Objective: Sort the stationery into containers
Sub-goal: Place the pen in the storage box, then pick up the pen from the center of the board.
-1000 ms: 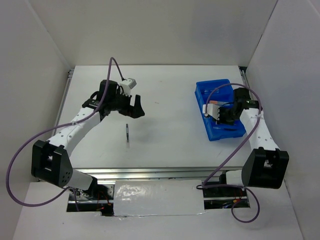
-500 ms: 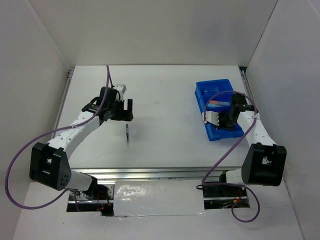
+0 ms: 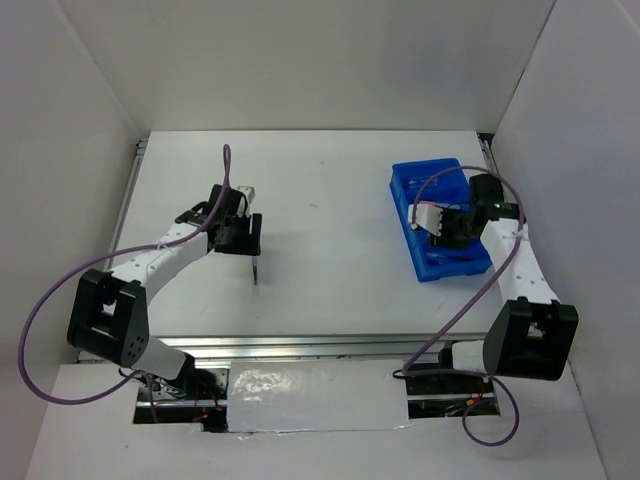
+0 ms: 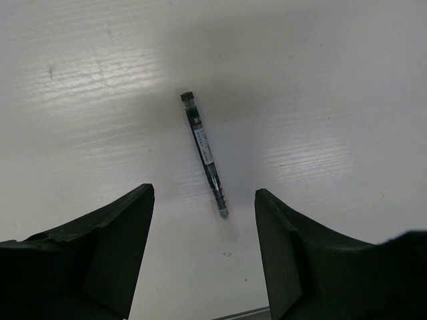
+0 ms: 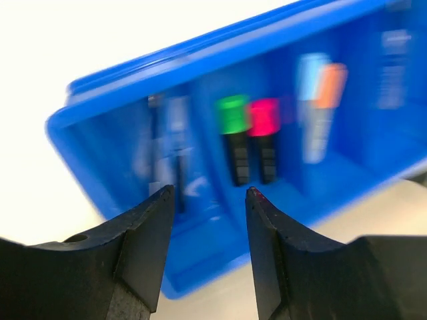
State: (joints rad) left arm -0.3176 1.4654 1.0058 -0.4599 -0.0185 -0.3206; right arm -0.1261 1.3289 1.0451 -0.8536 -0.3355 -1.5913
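Observation:
A thin dark pen (image 3: 257, 268) lies alone on the white table; in the left wrist view it (image 4: 204, 151) lies between and just ahead of my open fingers. My left gripper (image 3: 240, 238) hovers over its far end, open and empty. The blue tray (image 3: 438, 220) stands at the right. My right gripper (image 3: 447, 228) is over it, open and empty. The right wrist view shows the tray (image 5: 120, 113) holding black highlighters with a green cap (image 5: 233, 115) and a pink cap (image 5: 265, 117), a light-blue marker (image 5: 311, 100) and thin pens (image 5: 175, 153).
White walls close in the table on the left, back and right. A metal rail (image 3: 300, 347) runs along the near edge. Purple cables loop from both arms.
My left gripper has moved down and toward the pen, now just over it. My right gripper has shifted slightly over the tray.

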